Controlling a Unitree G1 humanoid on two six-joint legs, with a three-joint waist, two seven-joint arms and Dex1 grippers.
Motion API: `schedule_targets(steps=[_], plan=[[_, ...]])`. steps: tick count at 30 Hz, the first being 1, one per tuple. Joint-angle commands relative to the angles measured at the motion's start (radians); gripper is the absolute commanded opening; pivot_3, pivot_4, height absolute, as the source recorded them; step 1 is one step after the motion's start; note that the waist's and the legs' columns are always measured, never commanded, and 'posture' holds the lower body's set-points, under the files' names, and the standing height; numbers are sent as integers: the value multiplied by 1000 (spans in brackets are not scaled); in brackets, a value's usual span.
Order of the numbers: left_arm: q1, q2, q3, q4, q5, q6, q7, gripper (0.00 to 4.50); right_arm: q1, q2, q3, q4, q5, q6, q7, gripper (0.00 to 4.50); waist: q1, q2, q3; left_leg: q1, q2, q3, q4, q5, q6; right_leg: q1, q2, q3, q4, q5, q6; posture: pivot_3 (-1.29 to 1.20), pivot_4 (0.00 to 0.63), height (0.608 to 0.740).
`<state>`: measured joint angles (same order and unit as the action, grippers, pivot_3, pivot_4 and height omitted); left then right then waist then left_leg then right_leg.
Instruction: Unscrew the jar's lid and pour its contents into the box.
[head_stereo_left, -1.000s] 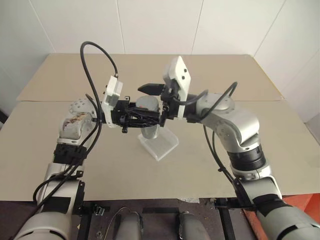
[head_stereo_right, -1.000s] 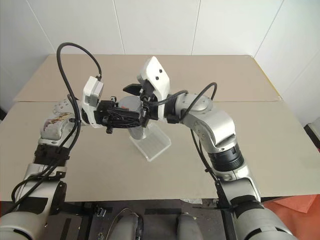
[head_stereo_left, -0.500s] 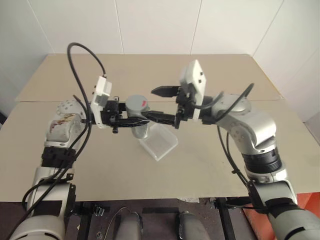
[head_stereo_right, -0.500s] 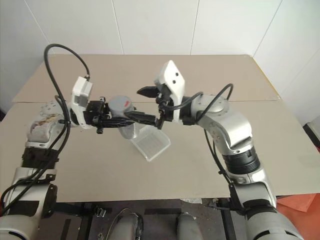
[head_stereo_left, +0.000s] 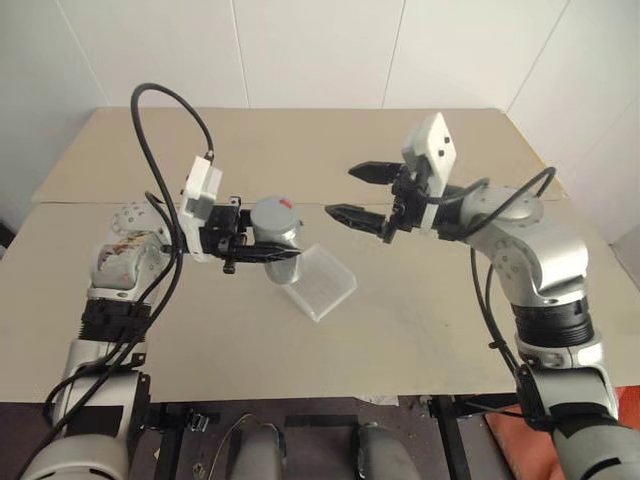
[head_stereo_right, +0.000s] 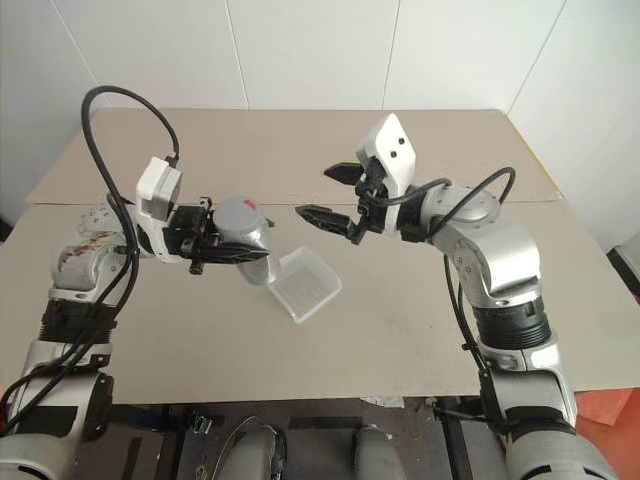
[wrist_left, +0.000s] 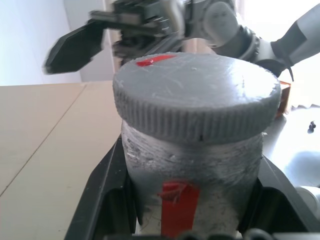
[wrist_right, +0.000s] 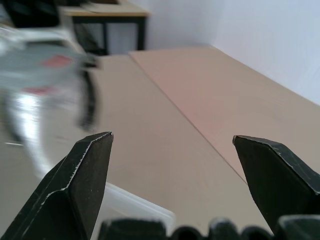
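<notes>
Right now my left gripper (head_stereo_left: 262, 252) is clamped around the jar (head_stereo_left: 277, 238), holding it upright above the table (head_stereo_left: 420, 330) with the lid (wrist_left: 195, 105) on top, red mark showing. My right gripper (head_stereo_left: 357, 192) hangs spread wide and empty, level with the lid and well apart from it, fingers pointing back toward the jar. Just beside and below my left gripper, the box (head_stereo_left: 322, 283) sits on the table.

the jar (wrist_right: 35, 95) is blurred; its contents cannot be seen.
</notes>
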<state>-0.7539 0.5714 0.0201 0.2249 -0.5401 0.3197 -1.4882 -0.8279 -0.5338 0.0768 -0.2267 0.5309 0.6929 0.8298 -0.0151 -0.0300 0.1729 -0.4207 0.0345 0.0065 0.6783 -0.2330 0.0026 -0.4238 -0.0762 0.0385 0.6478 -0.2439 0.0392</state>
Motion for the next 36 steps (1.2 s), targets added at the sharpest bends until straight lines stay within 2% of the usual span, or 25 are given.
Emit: schedule_targets(steps=[1, 14, 21, 36], plan=[[-33, -26, -4, 26, 17, -48, 15, 1987, -9, -3, -14, -99, 45, 26, 11, 4475, 0, 0, 0, 0, 0, 0, 0, 0, 0, 0, 0, 0, 0, 0, 0, 0, 150, 740], [-75, -69, -24, 89, 46, -99, -5, 1987, -109, 162, 120, -43, -28, 16, -66, 4475, -3, 0, 0, 0, 0, 0, 0, 0, 0, 0, 0, 0, 0, 0, 0, 0, 150, 740], [-63, -56, -20, 62, 39, -92, -9, 1987, -140, 221, 133, 70, -82, -37, -56, 4475, -2, 0, 0, 0, 0, 0, 0, 0, 0, 0, 0, 0, 0, 0, 0, 0, 150, 740], [-22, 5, -3, 9, 14, -63, -25, 1987, -87, 136, 34, 114, -63, -89, 33, 4475, -2, 0, 0, 0, 0, 0, 0, 0, 0, 0, 0, 0, 1, 0, 0, 0, 150, 740]])
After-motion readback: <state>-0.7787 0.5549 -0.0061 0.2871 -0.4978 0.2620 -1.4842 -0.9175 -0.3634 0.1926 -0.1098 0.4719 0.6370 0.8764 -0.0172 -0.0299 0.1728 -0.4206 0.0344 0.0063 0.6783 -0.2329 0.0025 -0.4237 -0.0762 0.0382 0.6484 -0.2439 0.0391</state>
